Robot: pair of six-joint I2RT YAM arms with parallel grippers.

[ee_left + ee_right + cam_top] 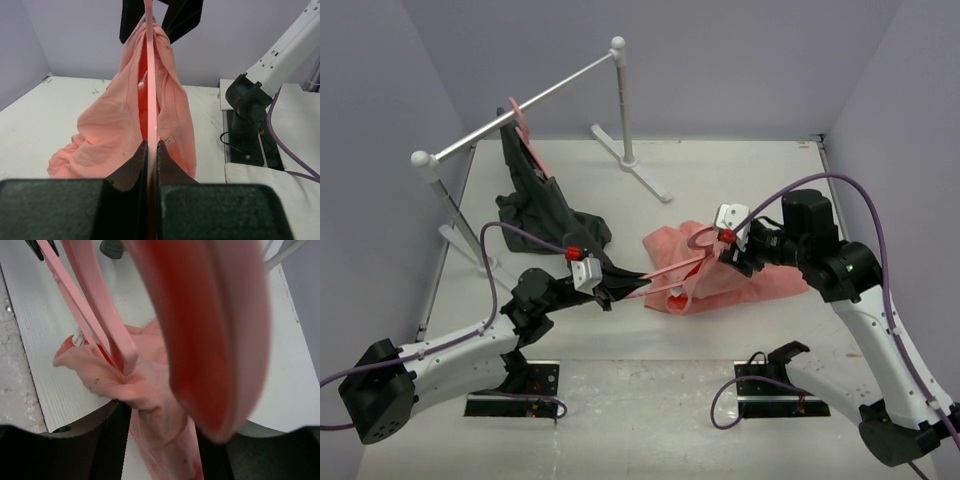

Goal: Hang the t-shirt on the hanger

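Left wrist view: the left end effector [151, 146] pinches tight on the hanger [150, 85]. At twelve o'clock the right end effector [150, 30] is closing on the t-shirt [115, 130] (bunched), lower folds on the tabletop [45, 110].

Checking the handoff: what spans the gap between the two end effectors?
The pink hanger, pinched by the left end effector and running to the right end effector, with the t-shirt draped around it; clearest in the left wrist view.

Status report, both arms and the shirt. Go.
Left tool shut on hanger, near end. Right tool closing on t-shirt at far end. T-shirt bunched over hanger, rest on table, not hung. Dark garment on rack, apart.
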